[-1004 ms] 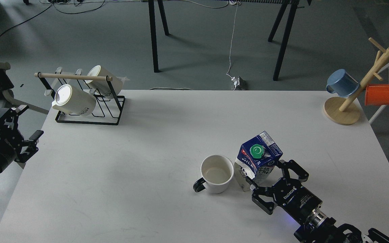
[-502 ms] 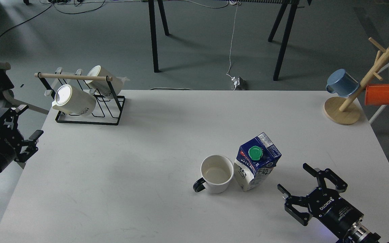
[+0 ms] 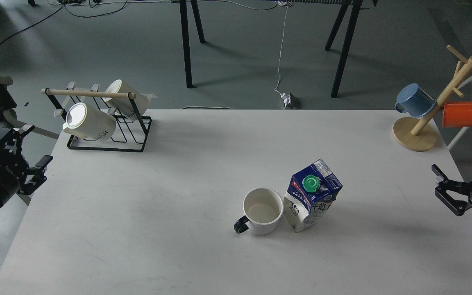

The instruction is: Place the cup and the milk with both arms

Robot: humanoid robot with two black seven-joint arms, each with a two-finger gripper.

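The white cup point(image 3: 262, 210) with a black loop handle stands upright on the white table point(image 3: 178, 172), right of centre near the front. The blue and white milk carton point(image 3: 312, 194) with a green cap stands upright right beside it, on its right. My right gripper point(image 3: 460, 169) is open and empty at the table's right edge, well away from the carton. My left gripper point(image 3: 18, 146) is open and empty off the table's left edge.
A black wire rack point(image 3: 109, 131) with two cream mugs stands at the back left. A wooden mug tree point(image 3: 422, 123) with a blue cup point(image 3: 414, 100) and an orange cup point(image 3: 459, 114) stands at the back right.
My right gripper has let go of the milk carton and drawn back far to the right, to the table's edge. The carton and cup stay in place. The left gripper barely moved.
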